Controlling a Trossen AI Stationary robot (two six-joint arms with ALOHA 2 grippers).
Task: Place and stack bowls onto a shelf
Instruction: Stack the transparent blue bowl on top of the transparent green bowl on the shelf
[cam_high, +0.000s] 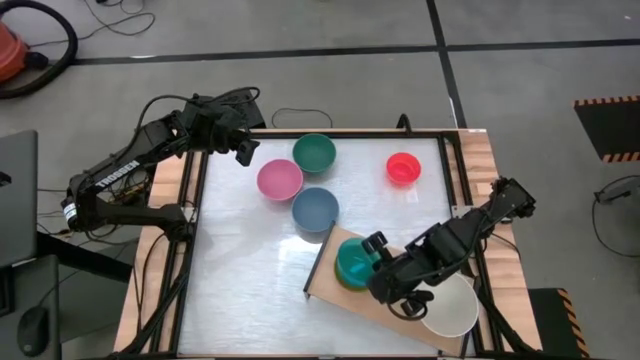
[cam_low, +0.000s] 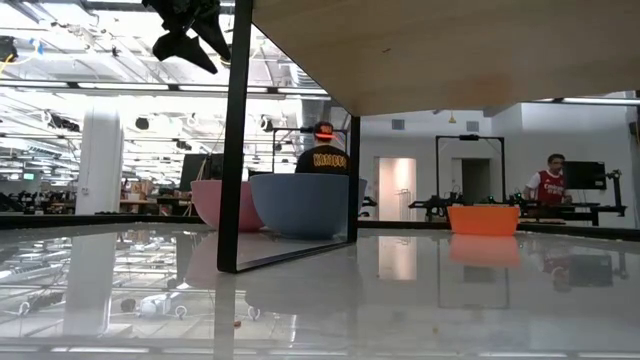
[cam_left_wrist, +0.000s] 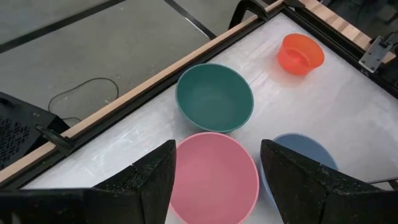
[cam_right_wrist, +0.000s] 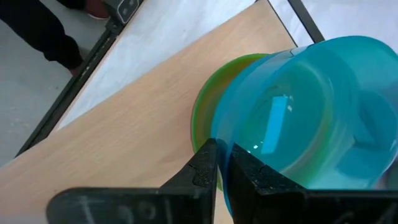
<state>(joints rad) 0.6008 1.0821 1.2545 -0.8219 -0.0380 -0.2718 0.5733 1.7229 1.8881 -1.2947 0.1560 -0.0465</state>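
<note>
On the light-wood shelf a cyan bowl sits inside a lime green bowl, and my right gripper is shut on the cyan one. A white bowl shows at the shelf's near right end, partly under the right arm. A pink bowl, a teal bowl, a blue-grey bowl and a red bowl stand on the tabletop's far half. My left gripper hangs open above the pink bowl, touching nothing. My right gripper has the cyan bowl's rim between its two fingers, one finger on each side of the wall with only a thin gap between them. The fingers slant down from the table's near right side. The cyan bowl rests tilted in the lime green bowl.
In the low view the shelf's underside stands raised on a dark open end frame. A wood-and-black frame rims the tabletop. People stand in the room beyond the table. Bare tabletop lies at the near left.
</note>
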